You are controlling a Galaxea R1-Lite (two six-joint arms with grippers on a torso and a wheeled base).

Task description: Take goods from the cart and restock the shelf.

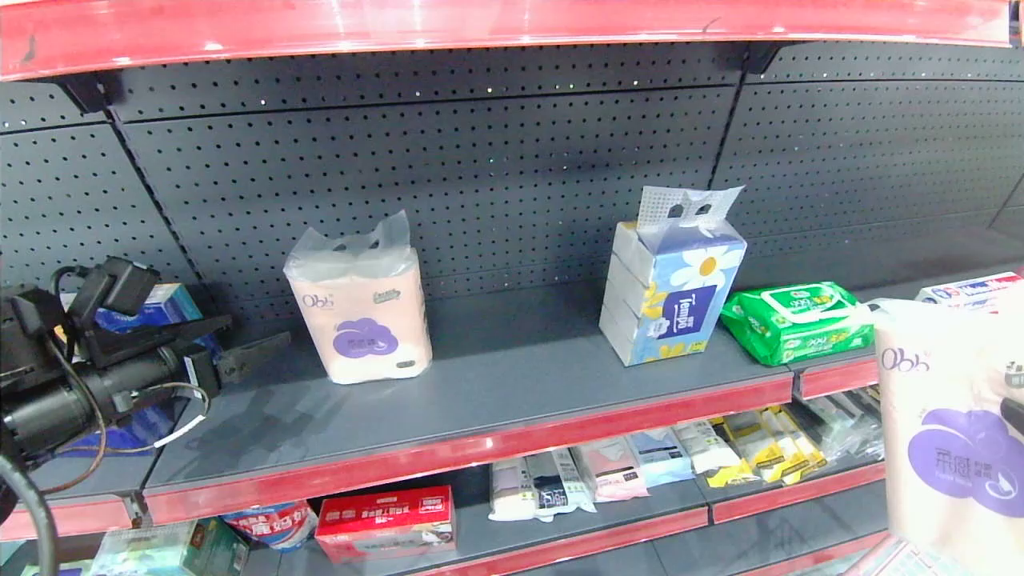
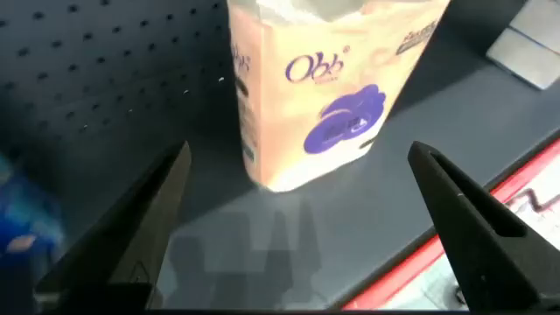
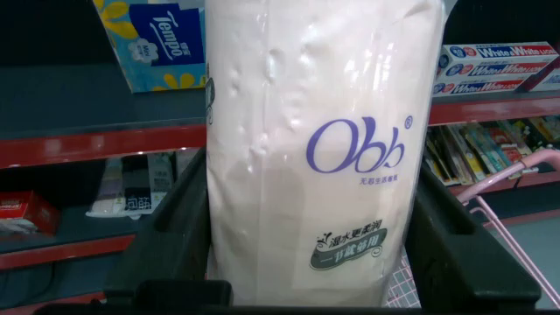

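Observation:
A peach pack of toilet rolls [image 1: 360,308] with a purple label stands upright on the grey shelf [image 1: 512,384], left of centre. My left gripper [image 1: 240,342] hangs open just to its left, over the shelf, holding nothing. In the left wrist view the open fingers [image 2: 140,236] frame that pack [image 2: 315,87], which stands a little beyond them. A second, identical pack [image 1: 952,432] is at the far right, in front of the shelf. My right gripper [image 3: 315,236] is shut on this pack [image 3: 315,131], with dark fingers [image 3: 179,219] on both sides.
A blue tissue multipack [image 1: 676,292] and a green wipes pack [image 1: 792,320] sit right of centre, with a white and red box [image 1: 972,290] beyond. A blue box [image 1: 164,308] stands behind my left arm. Lower shelves hold several goods. A pink cart frame [image 3: 525,175] is nearby.

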